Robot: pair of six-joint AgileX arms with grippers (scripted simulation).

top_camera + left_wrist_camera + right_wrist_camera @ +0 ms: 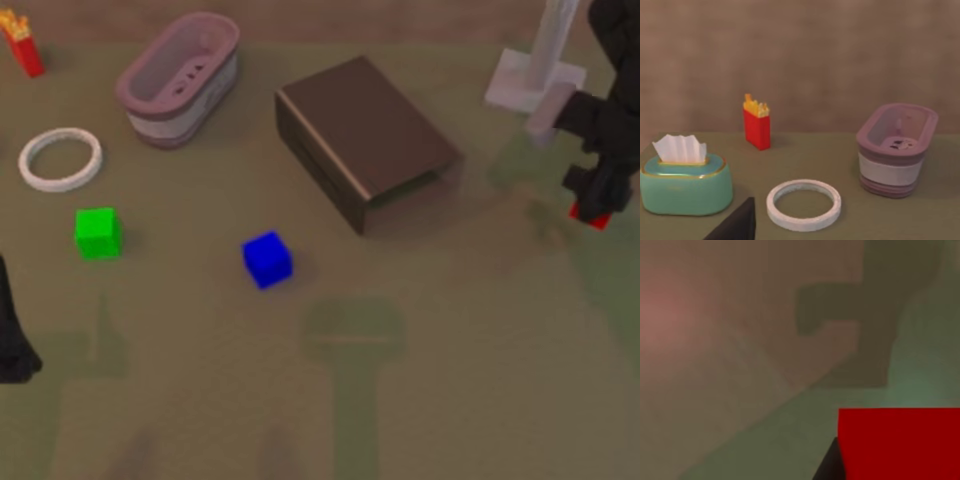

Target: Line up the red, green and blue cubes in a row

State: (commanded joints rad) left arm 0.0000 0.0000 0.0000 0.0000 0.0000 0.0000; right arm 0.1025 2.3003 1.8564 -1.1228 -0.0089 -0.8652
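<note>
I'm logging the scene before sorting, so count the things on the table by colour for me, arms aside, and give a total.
Red: 2, red cube under the right gripper, fries carton
Green: 1, green cube
Blue: 1, blue cube
White: 2, ring, stand
Pinkish: 1, tub
Dark brown: 1, box
Teal: 1, tissue box
Total: 9

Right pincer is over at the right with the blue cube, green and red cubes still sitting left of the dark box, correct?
No, colours swapped: top view shows the right pincer on the red cube; the blue cube sits with the green cube left of the dark box.
</note>
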